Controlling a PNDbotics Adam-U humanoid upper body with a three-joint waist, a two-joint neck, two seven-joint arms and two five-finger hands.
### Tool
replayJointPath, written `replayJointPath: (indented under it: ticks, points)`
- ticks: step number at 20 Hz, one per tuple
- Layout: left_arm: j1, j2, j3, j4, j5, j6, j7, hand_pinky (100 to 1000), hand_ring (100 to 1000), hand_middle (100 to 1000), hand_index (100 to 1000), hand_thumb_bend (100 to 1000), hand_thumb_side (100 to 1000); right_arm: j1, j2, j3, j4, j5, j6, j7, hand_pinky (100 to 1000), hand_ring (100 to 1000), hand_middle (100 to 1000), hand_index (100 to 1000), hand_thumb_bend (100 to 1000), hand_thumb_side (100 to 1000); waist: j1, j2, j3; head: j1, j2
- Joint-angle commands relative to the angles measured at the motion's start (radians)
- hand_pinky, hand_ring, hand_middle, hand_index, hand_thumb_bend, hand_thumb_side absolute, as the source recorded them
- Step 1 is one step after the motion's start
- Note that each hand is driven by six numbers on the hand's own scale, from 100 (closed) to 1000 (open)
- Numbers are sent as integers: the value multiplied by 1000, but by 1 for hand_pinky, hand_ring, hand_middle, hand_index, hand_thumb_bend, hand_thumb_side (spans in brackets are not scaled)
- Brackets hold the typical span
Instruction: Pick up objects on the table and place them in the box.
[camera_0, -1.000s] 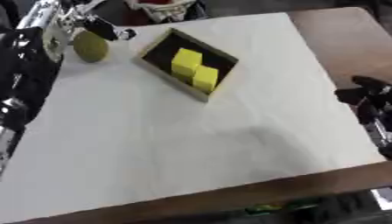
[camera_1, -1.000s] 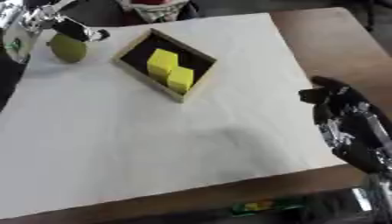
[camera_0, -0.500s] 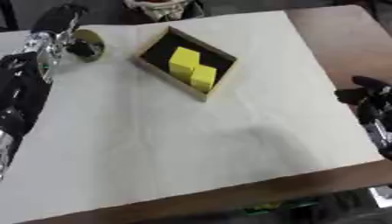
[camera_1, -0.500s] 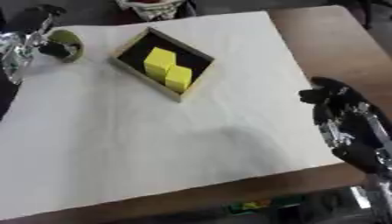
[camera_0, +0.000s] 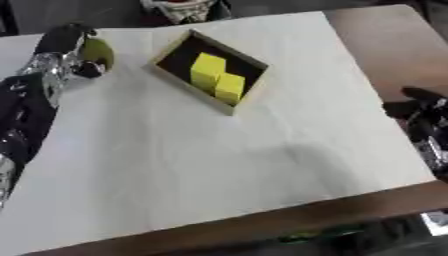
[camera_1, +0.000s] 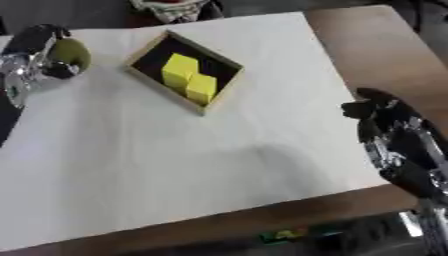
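White paper or cloth covers most of the brown wooden bench (camera_0: 385, 45), and the work sits toward its far left. At that corner the robot's left hand (camera_0: 63, 56) has its fingers curled about a round olive-green object (camera_0: 98, 51), which looks like a small fruit or ball; the thing lies at the far left of the white sheet, well apart from the box, and whether it is lifted clear of the surface cannot be told. The shallow wooden box with a dark floor (camera_0: 174, 46) lies askew near the far middle, and two bright yellow blocks (camera_0: 217, 79) already rest in it, touching one another. The step in hand looks to be the pick of the green object. The next move would call for lifting it, carrying it rightward over the box's near-left rim, and setting it in the bare dark part of the floor beside the blocks. Nothing stands between hand and box; the tilted rim and the blocks are the likely things to knock. The right hand (camera_1: 398, 142) rests idle at the bench's right edge, fingers relaxed and holding nothing.
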Motion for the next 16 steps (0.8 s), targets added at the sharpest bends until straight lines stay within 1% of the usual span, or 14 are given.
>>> replayJointPath:
  ticks: [1, 3, 6, 8, 12, 16]
  points:
    - [-19, 23, 7, -35, 20, -16, 31, 624, 511, 496, 704, 100, 156, -6, -12, -9, -8, 0, -4, -1, 853, 816, 636, 881, 100, 470, -3, -16, 1, -3, -3]
    - [-25, 27, 3, -64, 43, -31, 56, 593, 484, 462, 677, 100, 154, -5, -13, -10, -7, 1, -4, -2, 853, 816, 636, 881, 100, 470, -3, -17, 3, -5, -2]
    - [-37, 32, -7, -118, 81, -55, 86, 575, 471, 445, 666, 100, 160, -4, -13, -10, -6, 2, -5, -1, 853, 816, 636, 881, 100, 470, -3, -19, 5, -6, -1]
    - [-47, 29, -21, -163, 122, -81, 87, 567, 467, 439, 664, 100, 165, -4, -14, -10, -6, 2, -5, -1, 853, 816, 636, 881, 100, 470, -3, -20, 6, -6, -2]
    - [-57, 10, -67, -251, 205, -138, 45, 573, 478, 453, 678, 100, 173, -5, -13, -8, -5, 1, -5, 2, 853, 816, 636, 881, 100, 470, -4, -21, 3, -3, -1]
    - [-63, -27, -118, -305, 241, -192, -26, 584, 491, 468, 691, 100, 181, -6, -12, -6, -4, -1, -5, 4, 853, 816, 636, 881, 100, 470, -5, -21, -3, 0, 1]
